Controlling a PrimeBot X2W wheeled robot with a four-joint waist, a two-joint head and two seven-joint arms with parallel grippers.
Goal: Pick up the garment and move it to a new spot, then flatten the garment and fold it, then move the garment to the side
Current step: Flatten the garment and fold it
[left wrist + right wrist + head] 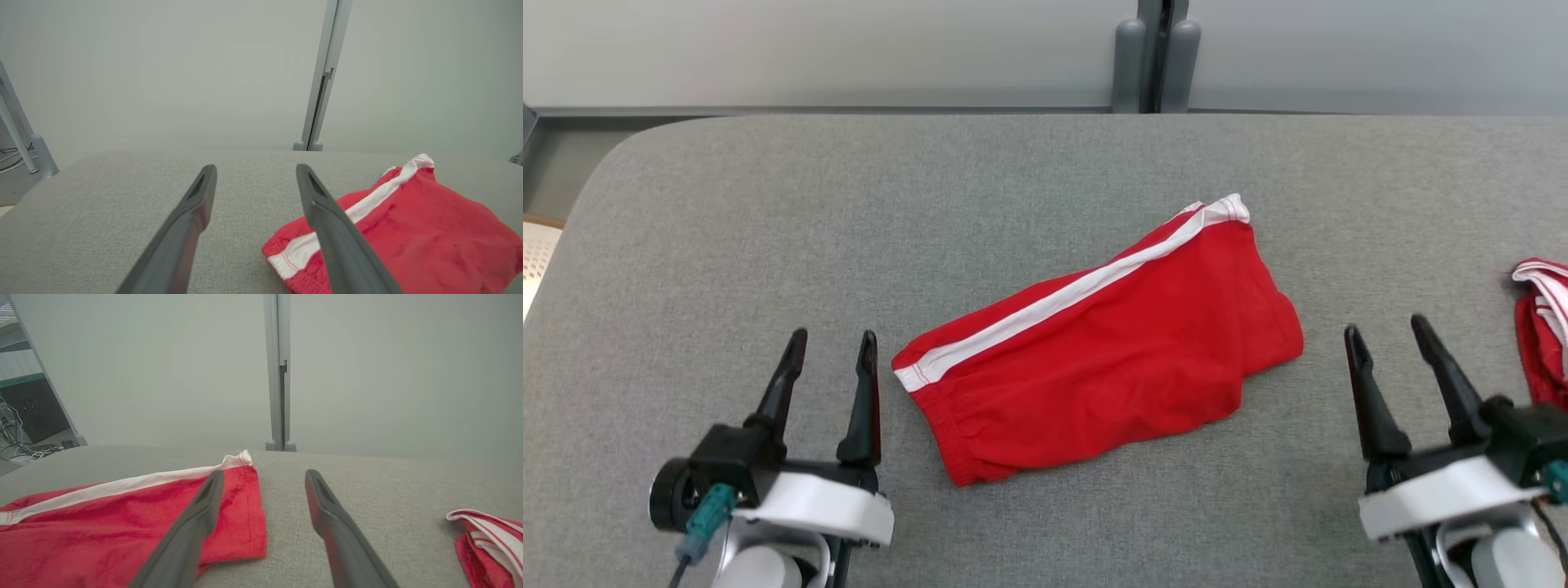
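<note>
red shorts [1107,347]: lie between the grippers on the grey table [768,212] | left gripper [833,341]: fingers apart, holding nothing | right gripper [1387,329]: same | risk: grabbing one layer only, fold falls open

The garment [1111,359] is soft red cloth with a faint sheen, creased, its stripe of white woven tape. Under it the table [768,212] has a grey, matt, coarse-woven fabric cover. The fingers [783,384] either side of the garment look like smooth, matt dark plastic, with smooth white housings [825,506] behind them. Right of the garment lies more red-and-white cloth [1539,327].
</note>
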